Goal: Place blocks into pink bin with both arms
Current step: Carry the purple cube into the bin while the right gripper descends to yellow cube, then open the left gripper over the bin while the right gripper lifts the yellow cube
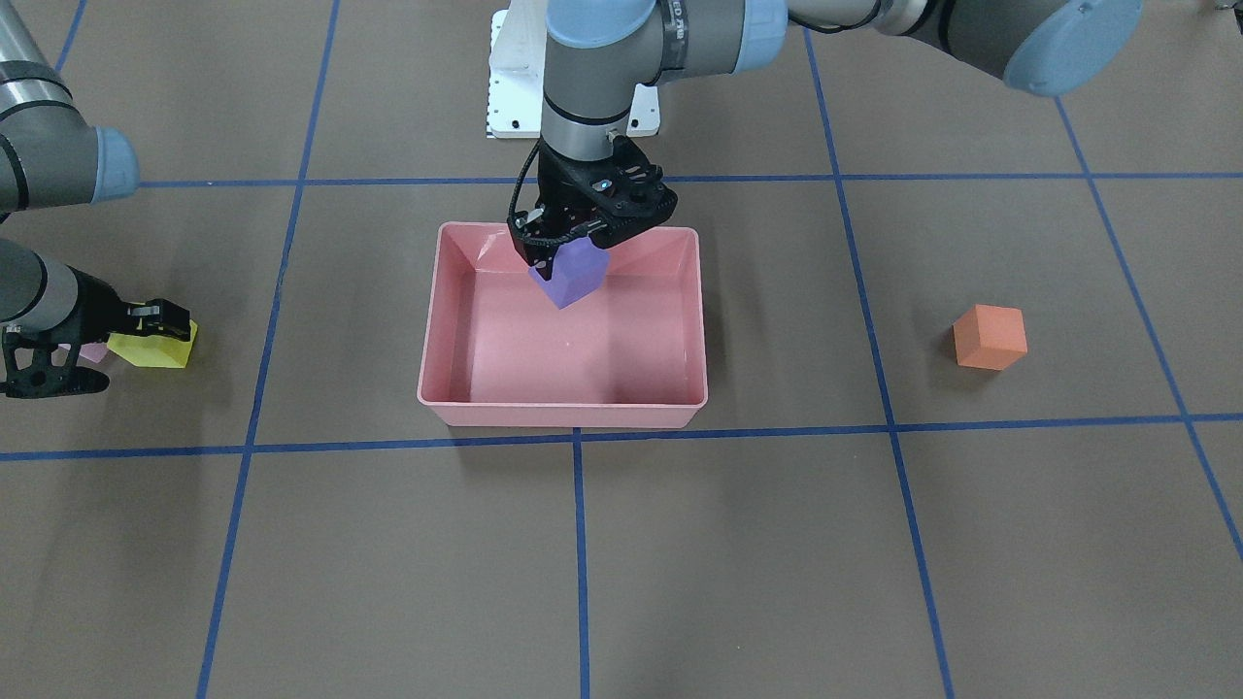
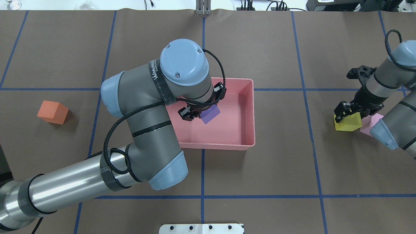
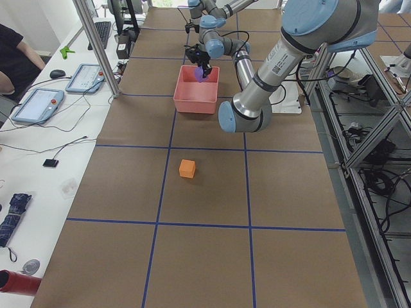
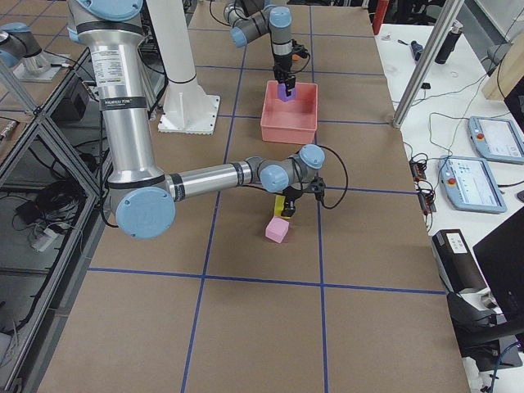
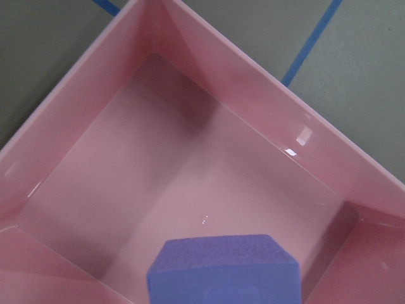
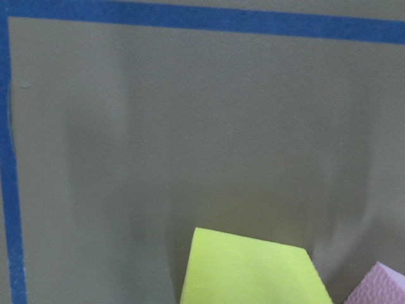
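Note:
My left gripper (image 1: 568,254) is opening to let go of the purple block (image 1: 573,277) above the far half of the pink bin (image 1: 563,417), clear of its floor. In the left wrist view the purple block (image 5: 224,272) hangs over the bin's inside (image 5: 221,69). My right gripper (image 2: 349,112) is closing on the yellow block (image 2: 348,123), low over the table, well to the bin's right. The light pink block (image 2: 370,125) lies right beside the yellow one, partly hidden by the right arm. The orange block (image 2: 52,112) sits alone on the table, left of the bin.
Brown paper with blue tape lines covers the table. The white pedestal base (image 1: 510,87) stands behind the bin. The left arm's elbow (image 2: 156,152) hangs just outside the bin's near left corner in the overhead view.

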Motion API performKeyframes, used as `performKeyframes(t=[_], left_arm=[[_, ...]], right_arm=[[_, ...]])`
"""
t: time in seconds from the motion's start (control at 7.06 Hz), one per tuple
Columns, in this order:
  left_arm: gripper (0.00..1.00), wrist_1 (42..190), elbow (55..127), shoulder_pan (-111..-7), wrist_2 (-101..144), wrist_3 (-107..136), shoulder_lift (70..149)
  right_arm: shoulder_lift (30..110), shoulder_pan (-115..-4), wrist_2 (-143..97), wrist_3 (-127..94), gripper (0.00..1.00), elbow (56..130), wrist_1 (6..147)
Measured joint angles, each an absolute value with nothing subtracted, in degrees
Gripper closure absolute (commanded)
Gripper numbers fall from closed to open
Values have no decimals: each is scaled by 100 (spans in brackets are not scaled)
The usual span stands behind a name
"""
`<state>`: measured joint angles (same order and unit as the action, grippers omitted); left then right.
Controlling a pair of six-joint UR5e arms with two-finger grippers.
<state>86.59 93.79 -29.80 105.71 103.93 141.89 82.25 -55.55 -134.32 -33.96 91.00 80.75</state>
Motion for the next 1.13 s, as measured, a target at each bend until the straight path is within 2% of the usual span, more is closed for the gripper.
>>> performKeyframes(t=[0.42,0.71,0.99,1.13], left_arm=[[0,8700,9376,-2970,10527,10049,14234],[0,8587,9543,-3216,10552,9574,14210],[0,8277,9941,-3641,10660,8394,13834],[0,8232,10283,-3981,10928,7665,13337]], right_arm=[[8211,-5574,-13436,-3418,100,9223,8079],[8158,-5850,-13599,-3431,100,9584,8199],[7532,-6345,-14137,-3457,100,9887,9082],[7007,-6438,-14255,-3494,100,10090,9877]])
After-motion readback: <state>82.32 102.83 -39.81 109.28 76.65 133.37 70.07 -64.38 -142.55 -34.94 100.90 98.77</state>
